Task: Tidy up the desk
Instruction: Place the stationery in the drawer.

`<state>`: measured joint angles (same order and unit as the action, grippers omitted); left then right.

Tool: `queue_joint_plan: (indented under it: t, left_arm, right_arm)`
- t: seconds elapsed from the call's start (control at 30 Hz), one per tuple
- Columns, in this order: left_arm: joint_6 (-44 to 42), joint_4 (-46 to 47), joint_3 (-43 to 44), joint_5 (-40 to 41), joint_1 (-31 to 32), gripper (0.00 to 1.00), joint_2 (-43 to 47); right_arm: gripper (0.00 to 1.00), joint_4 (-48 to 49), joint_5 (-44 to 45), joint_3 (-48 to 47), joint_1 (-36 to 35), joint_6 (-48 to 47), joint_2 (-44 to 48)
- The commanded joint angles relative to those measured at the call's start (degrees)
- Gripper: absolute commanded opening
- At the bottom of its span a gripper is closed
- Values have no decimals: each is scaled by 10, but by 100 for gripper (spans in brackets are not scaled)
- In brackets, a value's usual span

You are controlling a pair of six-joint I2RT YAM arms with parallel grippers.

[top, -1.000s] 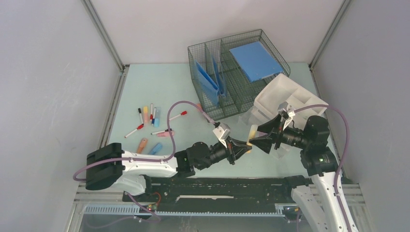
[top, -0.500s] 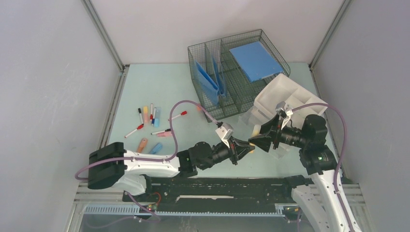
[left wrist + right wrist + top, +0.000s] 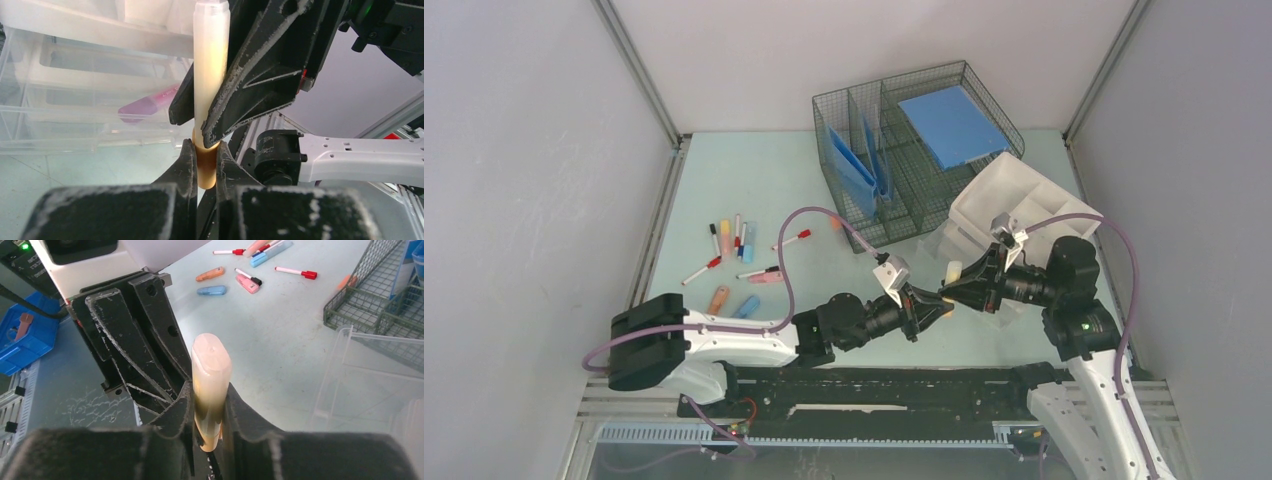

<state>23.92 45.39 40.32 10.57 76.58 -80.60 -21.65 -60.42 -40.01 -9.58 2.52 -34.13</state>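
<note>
An orange highlighter (image 3: 953, 270) with a cloudy pale cap hangs above the pale green desk (image 3: 764, 180), between both arms at the front right. My left gripper (image 3: 938, 304) is shut on its orange end (image 3: 206, 170). In the left wrist view the left gripper (image 3: 204, 148) pinches that end from below, with the highlighter's cap (image 3: 211, 75) rising between the right arm's black fingers (image 3: 260, 85). My right gripper (image 3: 207, 390) is shut on the highlighter (image 3: 211, 365) around its middle. The right gripper (image 3: 955, 288) meets the left one tip to tip.
A clear plastic drawer unit (image 3: 1014, 200) stands just behind the grippers, with a pink marker (image 3: 147, 104) in a drawer. A wire basket (image 3: 904, 150) with blue folders sits at the back. Several pens and highlighters (image 3: 734, 250) lie scattered at the left.
My right gripper, open around the highlighter a second ago, has shut on it. The left gripper stayed shut and shifted slightly right with the highlighter.
</note>
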Motion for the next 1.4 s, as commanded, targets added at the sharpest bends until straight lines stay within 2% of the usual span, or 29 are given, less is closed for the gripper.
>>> queue_joint_plan:
  t: [0.0, 0.07, 0.17, 0.33, 0.57, 0.7, 0.83, 1.1, 1.37]
  left_arm:
    - [-6, 24, 27, -3, 5, 12, -1]
    - [-5, 23, 26, -3, 6, 18, -1]
    - [-2, 23, 25, -1, 5, 28, 0]
    - [6, 16, 21, 8, 6, 51, 7]
    - [-22, -27, 4, 19, 5, 68, 46]
    - [-38, -54, -16, 40, 6, 74, 78]
    - [-45, -76, -49, 81, 4, 80, 119]
    - [-47, -129, -99, 160, 2, 89, 190]
    - [-25, -170, -132, 209, -4, 92, 228]
  right_arm:
    - [5, 17, -13, 1, -3, -24, 2]
    - [0, 17, -17, 1, -3, -24, 3]
    - [0, 15, -23, 1, -3, -45, 6]
    - [0, 9, -21, 1, -3, -65, 15]
    - [0, -30, -6, -8, -3, -145, 26]
    - [0, -90, 4, -30, 2, -223, 26]
    - [0, -117, 26, -46, 10, -260, 33]
    - [0, -115, 75, -55, 35, -262, 50]
    - [0, -94, 153, -56, 53, -242, 56]
